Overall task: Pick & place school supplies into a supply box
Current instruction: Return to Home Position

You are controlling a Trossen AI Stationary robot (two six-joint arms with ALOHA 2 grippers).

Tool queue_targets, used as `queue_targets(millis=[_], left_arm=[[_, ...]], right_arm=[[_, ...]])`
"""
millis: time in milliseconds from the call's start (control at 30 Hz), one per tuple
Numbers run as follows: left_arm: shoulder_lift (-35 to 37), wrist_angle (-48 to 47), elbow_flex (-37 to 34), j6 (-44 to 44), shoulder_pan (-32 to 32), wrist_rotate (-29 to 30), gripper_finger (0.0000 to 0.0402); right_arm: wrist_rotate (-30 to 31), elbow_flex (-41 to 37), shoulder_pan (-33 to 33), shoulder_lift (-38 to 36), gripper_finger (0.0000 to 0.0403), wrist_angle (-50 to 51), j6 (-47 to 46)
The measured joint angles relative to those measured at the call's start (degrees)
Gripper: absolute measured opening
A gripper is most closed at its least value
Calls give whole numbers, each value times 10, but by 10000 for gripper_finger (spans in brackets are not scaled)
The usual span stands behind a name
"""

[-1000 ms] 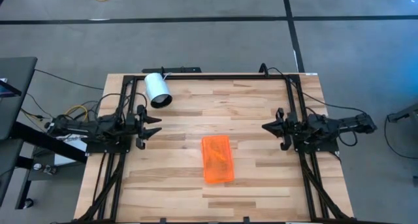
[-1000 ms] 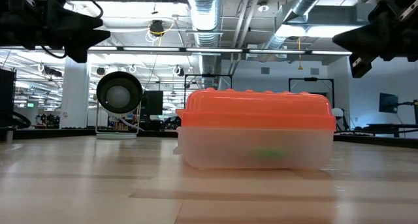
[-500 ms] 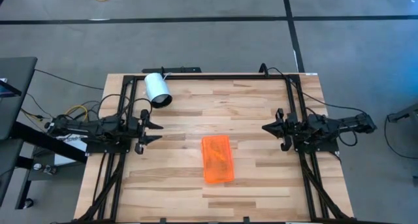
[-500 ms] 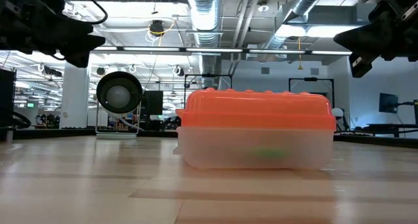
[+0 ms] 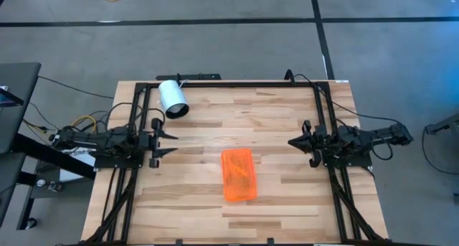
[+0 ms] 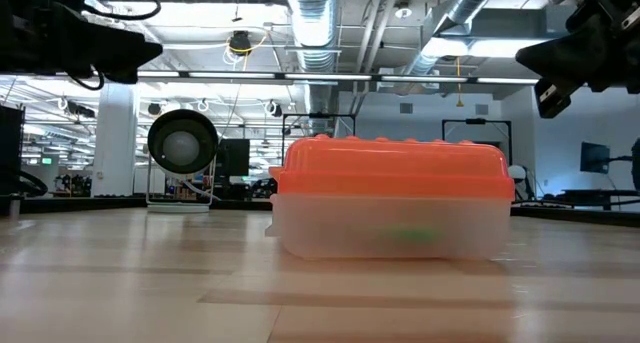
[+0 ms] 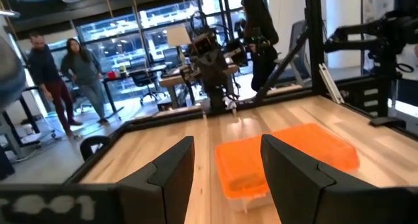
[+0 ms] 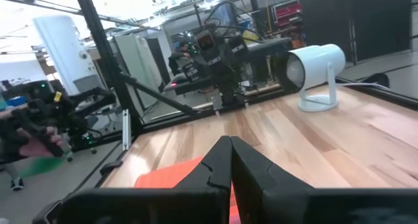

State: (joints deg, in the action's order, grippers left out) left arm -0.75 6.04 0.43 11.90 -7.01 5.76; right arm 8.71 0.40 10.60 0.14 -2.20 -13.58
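The supply box point(image 5: 239, 174), clear with an orange ribbed lid, rests shut on its base at the middle of the wooden table; it also shows in the low view point(image 6: 390, 208) and the left wrist view point(image 7: 287, 155). Of the school supplies only a green blur point(image 6: 410, 235) shows through its clear wall. My left gripper point(image 5: 171, 143) hangs open above the table's left side, pointing level toward the box, nothing between its fingers point(image 7: 171, 168). My right gripper point(image 5: 290, 141) is shut above the table's right side, also pointing inward.
A white cylinder point(image 5: 173, 99) on a small stand sits at the far left of the table. Black frame rails point(image 5: 229, 83) run along the far edge and both sides. People point(image 7: 62, 74) stand in the room beyond the table.
My left gripper has rolled about its own pointing line while staying in place and open; its fingers now stand more level in the low view. The box and my right gripper have kept still.
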Motion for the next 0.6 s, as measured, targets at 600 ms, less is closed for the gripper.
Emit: queue_targets(millis=[600], left_arm=[[0, -32, 0, -11, 0, -6, 169]], right_arm=[[2, 0, 10, 0, 0, 0, 0]])
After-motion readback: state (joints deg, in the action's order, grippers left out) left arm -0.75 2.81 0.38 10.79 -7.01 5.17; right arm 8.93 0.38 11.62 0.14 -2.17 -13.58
